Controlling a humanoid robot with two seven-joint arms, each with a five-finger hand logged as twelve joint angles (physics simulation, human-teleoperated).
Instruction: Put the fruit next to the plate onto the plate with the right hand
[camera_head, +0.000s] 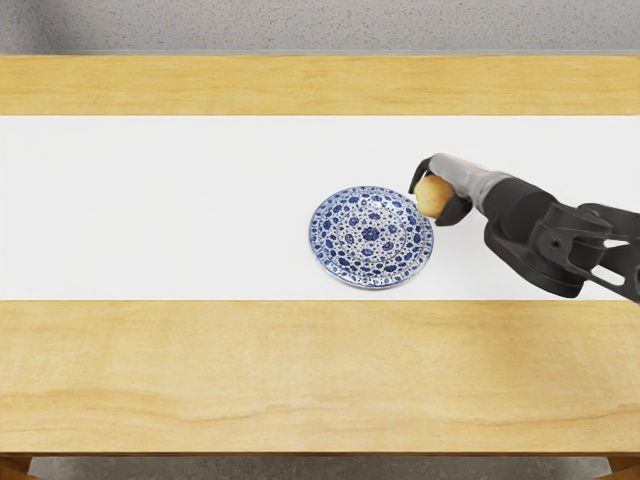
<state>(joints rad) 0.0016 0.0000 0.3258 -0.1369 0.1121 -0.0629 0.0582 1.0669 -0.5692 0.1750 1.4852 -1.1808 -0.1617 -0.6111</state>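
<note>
The right hand (450, 185), dark and five-fingered, comes in on its black and grey jointed arm (545, 238) from the right edge. It is closed around a small round yellow-tan fruit (431, 196). Dark fingers curl over the top of the fruit and under it, and its pale side shows toward the left of the picture.

Just left of the hand and slightly nearer the viewer lies the round ceramic plate with a blue and white floral pattern (360, 240). The held fruit sits at the plate's upper right rim, seeming to overlap its edge. Whether the fruit is lifted clear of the surface or resting on it cannot be told from this view.

Under the hand and plate runs a broad white strip of cloth (180, 210), laid along a light wooden table (300, 370).
</note>
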